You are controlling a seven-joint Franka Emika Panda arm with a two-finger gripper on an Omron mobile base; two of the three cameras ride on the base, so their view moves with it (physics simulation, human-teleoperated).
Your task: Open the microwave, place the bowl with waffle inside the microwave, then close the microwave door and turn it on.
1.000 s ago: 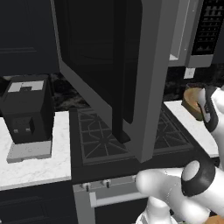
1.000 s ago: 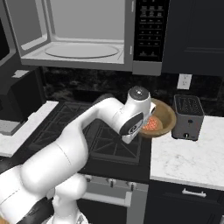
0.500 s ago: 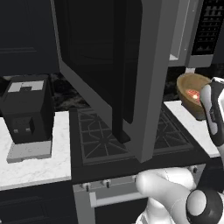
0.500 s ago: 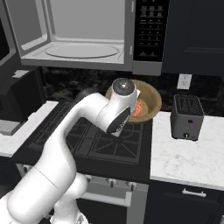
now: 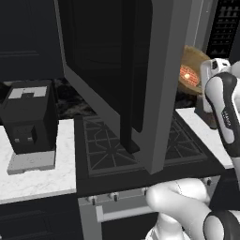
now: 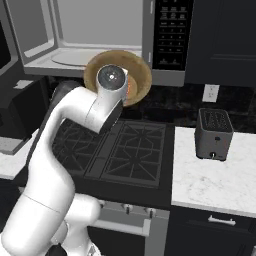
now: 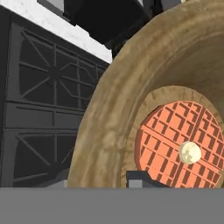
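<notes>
The microwave (image 6: 95,30) hangs above the stove with its cavity exposed. The microwave door (image 5: 117,70) is swung wide open toward me. My gripper (image 7: 105,179) is shut on the rim of the tan bowl (image 6: 141,75), held tilted in the air just in front of the cavity's lower right edge. The reddish-orange waffle (image 7: 175,140) lies inside the bowl (image 7: 109,109) with a pale dab on top. One dark fingertip (image 7: 140,179) shows inside the bowl wall. In the left base view the bowl (image 5: 192,63) and waffle (image 5: 187,75) appear past the door's edge.
A black toaster (image 6: 214,134) stands on the white counter (image 6: 210,180) at the right. The gas stove (image 6: 120,150) lies below the bowl. A black coffee machine (image 5: 28,117) sits on the left counter. The microwave's button panel (image 6: 172,30) is right of the cavity.
The arm has carried the bowl up and to the left, from beside the toaster to the front of the open microwave cavity. The grip has stayed the same.
</notes>
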